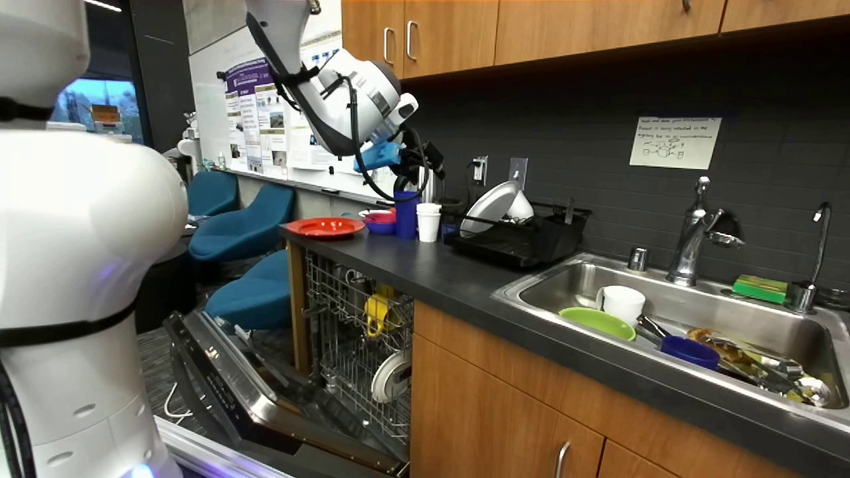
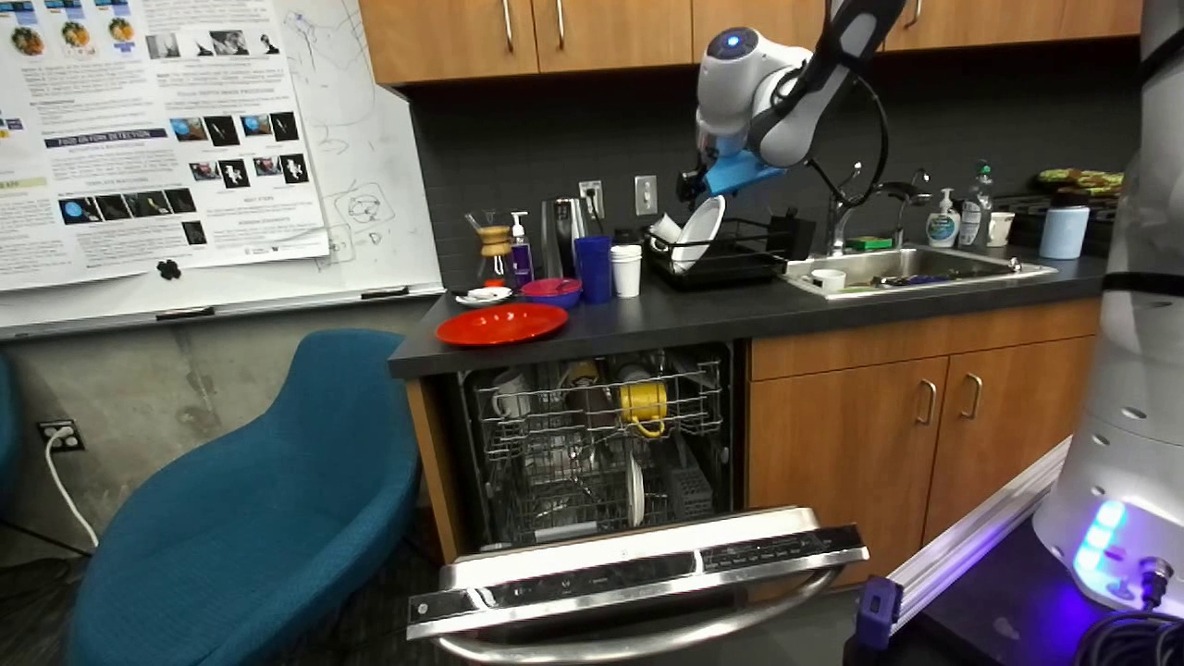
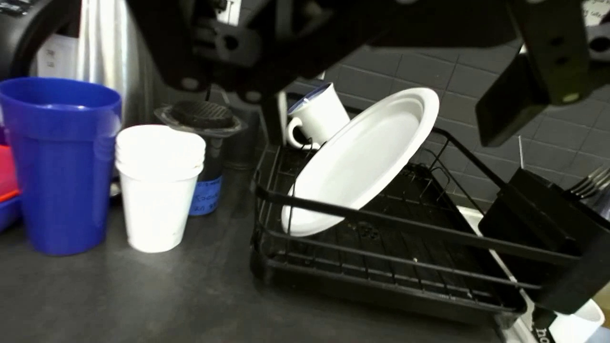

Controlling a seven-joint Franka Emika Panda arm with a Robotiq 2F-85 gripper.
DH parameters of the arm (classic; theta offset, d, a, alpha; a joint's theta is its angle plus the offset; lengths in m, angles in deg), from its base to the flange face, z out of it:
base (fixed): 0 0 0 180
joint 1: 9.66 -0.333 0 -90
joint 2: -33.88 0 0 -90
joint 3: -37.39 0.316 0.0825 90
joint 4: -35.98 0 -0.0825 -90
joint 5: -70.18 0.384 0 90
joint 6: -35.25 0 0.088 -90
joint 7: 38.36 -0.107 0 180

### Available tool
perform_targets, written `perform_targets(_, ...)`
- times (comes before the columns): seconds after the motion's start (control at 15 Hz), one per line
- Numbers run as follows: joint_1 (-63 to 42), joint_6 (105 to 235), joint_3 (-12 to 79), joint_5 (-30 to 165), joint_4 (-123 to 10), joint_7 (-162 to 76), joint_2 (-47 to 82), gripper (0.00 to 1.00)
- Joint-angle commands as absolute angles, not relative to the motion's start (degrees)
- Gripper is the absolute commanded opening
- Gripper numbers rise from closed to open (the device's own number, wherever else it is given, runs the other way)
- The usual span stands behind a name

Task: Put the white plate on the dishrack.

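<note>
A round white plate stands tilted in the black dishrack, at its end near the cups. The plate shows in both exterior views (image 1: 490, 211) (image 2: 700, 233) and in the wrist view (image 3: 357, 162). The dishrack (image 1: 488, 253) (image 2: 731, 277) sits on the counter beside the sink; its near side fills the lower middle of the wrist view (image 3: 362, 286). My gripper (image 3: 387, 131) comes in from the top of the wrist view, jaws wide apart with nothing between them. In both exterior views the gripper (image 1: 433, 159) (image 2: 689, 188) is in the air, above and apart from the plate.
A white mug (image 3: 319, 116) leans in the rack behind the plate. White paper cups (image 3: 157, 190), a blue cup (image 3: 62, 166) and a red dish (image 2: 502, 325) stand beside the rack. The dishwasher door (image 2: 638, 573) hangs open; another white plate (image 2: 635, 490) is inside. Cabinets (image 1: 451, 33) hang above.
</note>
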State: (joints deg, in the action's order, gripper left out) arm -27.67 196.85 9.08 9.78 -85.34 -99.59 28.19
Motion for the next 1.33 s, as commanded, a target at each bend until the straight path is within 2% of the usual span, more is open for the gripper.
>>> perform_targets(0.0, -27.79, 195.67, 11.75, 21.58, -98.45, -84.15, 39.51, 1.00)
perform_targets(0.07, -20.34, 194.34, 20.13, 25.47, -101.32, -79.56, 42.02, 1.00)
perform_targets(0.13, -19.79, 193.99, 21.57, 29.77, -104.26, -75.24, 44.07, 1.00)
perform_targets(0.2, -26.47, 192.25, 15.93, 33.52, -107.12, -70.92, 46.59, 1.00)
perform_targets(0.6, -28.33, 166.95, 14.67, 47.57, -111.87, -49.07, 58.68, 1.00)
perform_targets(0.67, -19.44, 164.04, 22.70, 52.61, -112.26, -43.56, 59.18, 1.00)
perform_targets(1.07, -10.58, 145.27, 25.73, 58.63, -112.19, -28.41, 64.71, 1.00)
perform_targets(1.27, -8.87, 145.63, 27.01, 58.60, -111.40, -28.33, 63.17, 1.00)
